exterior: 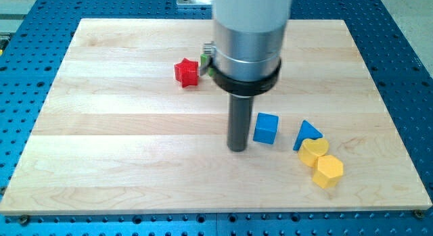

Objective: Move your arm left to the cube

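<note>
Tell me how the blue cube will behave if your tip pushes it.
The blue cube sits flat on the smooth wooden board, so it should slide, not roll or tip. It looks rigid and probably light. My tip is just to the view's left of it; an off-centre push would likely turn it.

Pale wood board (135,128), matt; blue cube (266,128) smooth plastic

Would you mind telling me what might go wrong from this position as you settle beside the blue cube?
My tip sits just to the view's left of the blue cube, with a narrow gap. Drifting toward the view's right would likely nudge the cube toward the blue triangular block, and possibly on into the yellow heart-shaped block and yellow hexagonal block. My arm also hides part of the green block beside the red block.
</note>
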You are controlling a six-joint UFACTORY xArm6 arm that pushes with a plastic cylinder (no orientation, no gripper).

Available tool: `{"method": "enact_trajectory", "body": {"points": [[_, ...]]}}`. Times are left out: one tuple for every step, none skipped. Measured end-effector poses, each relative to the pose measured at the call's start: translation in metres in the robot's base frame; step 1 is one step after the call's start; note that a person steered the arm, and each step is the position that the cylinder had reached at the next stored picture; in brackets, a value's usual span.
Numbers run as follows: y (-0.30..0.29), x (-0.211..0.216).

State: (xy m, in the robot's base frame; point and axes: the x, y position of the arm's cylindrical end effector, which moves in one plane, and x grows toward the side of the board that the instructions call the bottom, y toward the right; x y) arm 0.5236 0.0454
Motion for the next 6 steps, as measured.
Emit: {"method": "enact_trajectory", "body": {"points": [[0.027,-0.023],[0.029,-0.039],[0.004,-0.035],[0.001,-0.031],[0.001,-0.031],[0.005,-0.031]]}}
